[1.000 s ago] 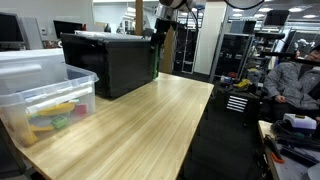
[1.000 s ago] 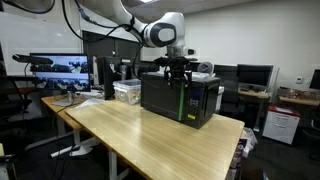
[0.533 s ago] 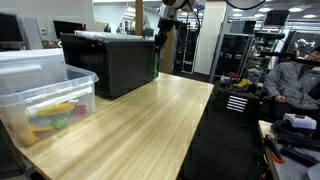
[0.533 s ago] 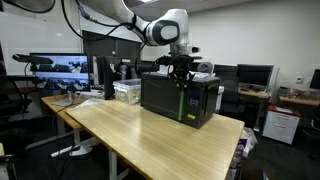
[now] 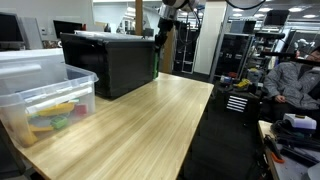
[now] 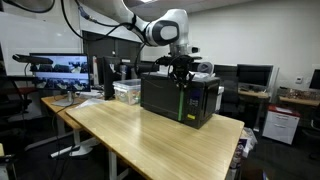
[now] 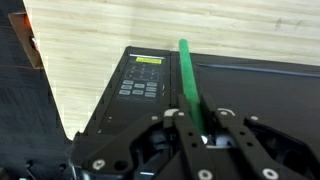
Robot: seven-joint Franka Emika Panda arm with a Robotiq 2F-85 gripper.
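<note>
Tool (image 7: 199, 125) has closed on green handle (image 7: 187, 70), arm (image 6: 140, 28) angled downward

Robotics lab within an open-plan office: a long wooden worktop (image 5: 130, 125), computer monitors (image 6: 62, 66) well away from the claw (image 6: 181, 72), tall equipment racks (image 5: 232, 55), a seated person (image 5: 290, 80), and a white robot arm (image 6: 150, 30).

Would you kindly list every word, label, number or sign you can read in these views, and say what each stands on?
Nothing reads clearly enough to quote.
Yellow label on the microwave control panel: print too blurred to read.
Panel buttons: markings too small to read.
Monitor screen: content too small to read.
On the green handle: no text.
</note>
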